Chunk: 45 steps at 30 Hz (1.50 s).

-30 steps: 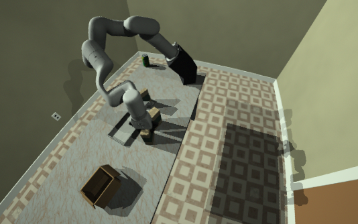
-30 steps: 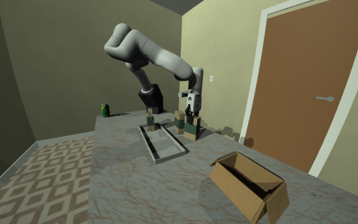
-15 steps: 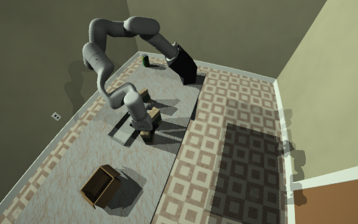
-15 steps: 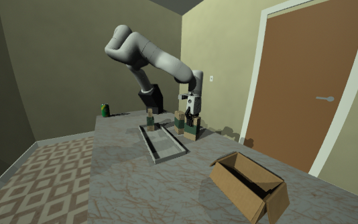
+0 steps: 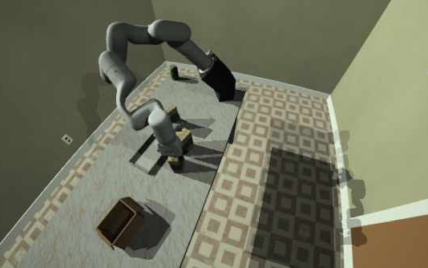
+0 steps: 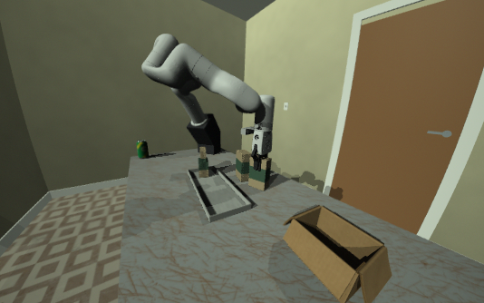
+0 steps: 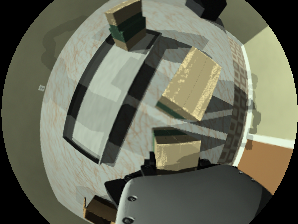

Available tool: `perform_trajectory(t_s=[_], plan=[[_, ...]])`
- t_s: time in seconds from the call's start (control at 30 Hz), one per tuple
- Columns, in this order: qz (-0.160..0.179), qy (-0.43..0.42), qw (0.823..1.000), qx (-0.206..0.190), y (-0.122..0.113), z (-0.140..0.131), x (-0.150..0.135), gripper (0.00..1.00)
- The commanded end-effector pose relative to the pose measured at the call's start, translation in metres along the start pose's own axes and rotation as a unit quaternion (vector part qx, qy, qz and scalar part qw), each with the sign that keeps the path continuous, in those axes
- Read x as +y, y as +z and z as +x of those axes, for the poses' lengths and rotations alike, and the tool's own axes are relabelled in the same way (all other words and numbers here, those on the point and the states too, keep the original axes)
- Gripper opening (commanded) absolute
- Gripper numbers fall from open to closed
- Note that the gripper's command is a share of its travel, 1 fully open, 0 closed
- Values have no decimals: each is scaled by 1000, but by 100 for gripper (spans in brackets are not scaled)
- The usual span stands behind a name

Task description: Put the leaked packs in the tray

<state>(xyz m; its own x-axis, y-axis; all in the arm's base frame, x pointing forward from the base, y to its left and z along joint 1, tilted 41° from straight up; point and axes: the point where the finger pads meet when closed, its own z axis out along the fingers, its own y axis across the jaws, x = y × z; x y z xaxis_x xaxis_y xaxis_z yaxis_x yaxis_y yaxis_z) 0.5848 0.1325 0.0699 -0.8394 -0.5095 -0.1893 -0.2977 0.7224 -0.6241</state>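
Gripper (image 6: 257,160) is lowered onto the nearest coffee pack (image 6: 259,176), fingers closed on its top. A second pack (image 6: 242,166) stands just behind, a third (image 6: 203,167) across the grey tray (image 6: 227,210). An open cardboard box (image 6: 339,250) lies on the counter (image 6: 191,254). A green can (image 6: 142,149) is seen far back.

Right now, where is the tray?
In the exterior view the tray lies mid-table, left of the two nearer coffee packs; the third pack stands at its far end.
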Motion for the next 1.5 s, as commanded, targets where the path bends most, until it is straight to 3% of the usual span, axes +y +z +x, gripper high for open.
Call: perform_trajectory(t_s=[0.0,1.37,1.4,1.47], plan=[[-1,0,1000,-2,-2,-2,1,24],[-1,0,1000,-2,-2,-2,1,24],[-1,0,1000,-2,-2,-2,1,83],[-1,0,1000,-2,-2,-2,1,83]])
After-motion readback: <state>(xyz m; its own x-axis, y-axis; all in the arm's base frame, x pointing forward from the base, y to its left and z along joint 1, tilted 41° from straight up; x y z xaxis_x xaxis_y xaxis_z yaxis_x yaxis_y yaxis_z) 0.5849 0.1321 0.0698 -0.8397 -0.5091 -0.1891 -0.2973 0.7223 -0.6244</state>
